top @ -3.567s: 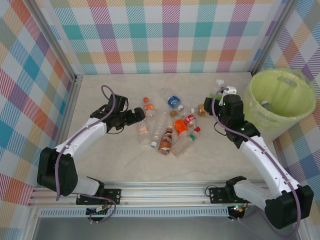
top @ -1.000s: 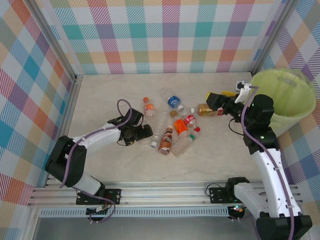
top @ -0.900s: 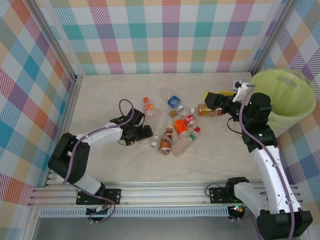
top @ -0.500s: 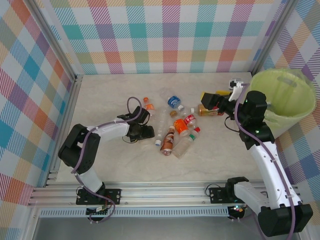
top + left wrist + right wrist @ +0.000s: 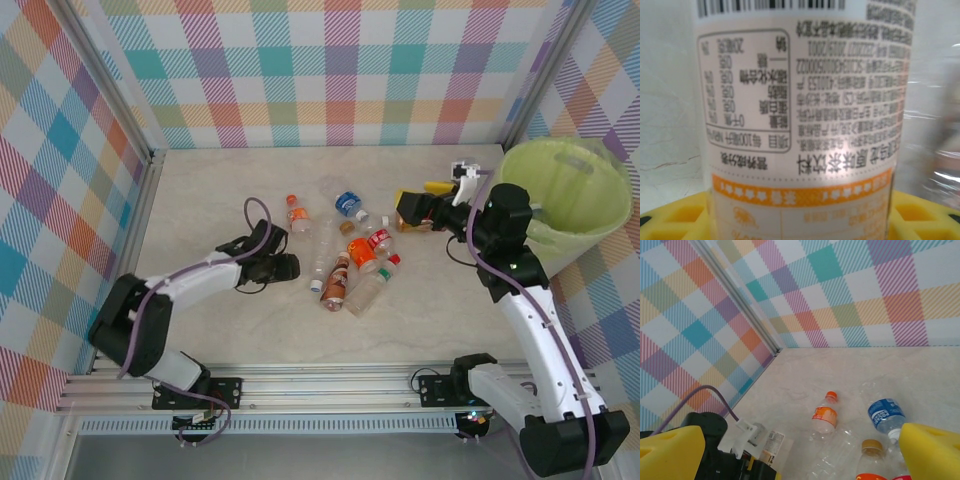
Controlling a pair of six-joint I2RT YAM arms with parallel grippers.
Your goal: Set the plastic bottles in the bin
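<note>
A bottle with a white printed label and an orange band [image 5: 800,125] stands between my left gripper's [image 5: 800,222] yellow pads [image 5: 675,220], which press on both its sides. From above, that gripper [image 5: 283,266] lies low on the table, left of the pile. Several plastic bottles lie there: an orange-capped one [image 5: 296,215], a blue-labelled one [image 5: 350,205], a brown-labelled one [image 5: 337,282] and a red-labelled one [image 5: 378,242]. My right gripper [image 5: 430,205] hangs open above an amber bottle [image 5: 410,220], left of the lime-green bin [image 5: 575,235].
Checked walls close in the table on three sides, with a metal corner post [image 5: 740,295] at the back left. In the right wrist view the left gripper's bottle [image 5: 771,446] sits at the bottom left, near the orange bottle [image 5: 824,415] and the blue one [image 5: 884,414].
My left gripper's jaws have closed in on the white-labelled bottle. My right gripper has swung left, away from the bin, still open.
</note>
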